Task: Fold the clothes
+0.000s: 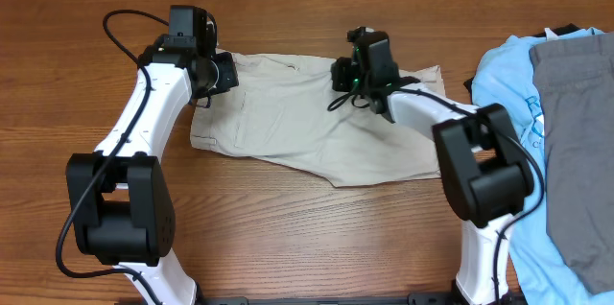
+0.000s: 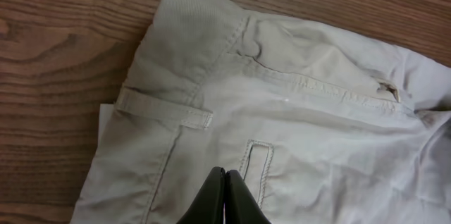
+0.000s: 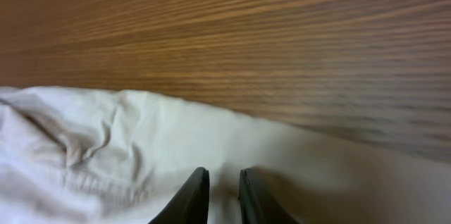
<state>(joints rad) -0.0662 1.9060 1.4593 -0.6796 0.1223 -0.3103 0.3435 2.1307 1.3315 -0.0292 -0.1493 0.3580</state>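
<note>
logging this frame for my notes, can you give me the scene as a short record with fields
shorts: beige, lying on the wooden table, waistband end toward the left arm
left gripper: shut, tips at the waistband end of the shorts; whether it pinches cloth is unclear
right gripper: fingers slightly apart, over the far edge of the shorts
other clothes: blue t-shirt with a grey garment on top, beside the right arm
</note>
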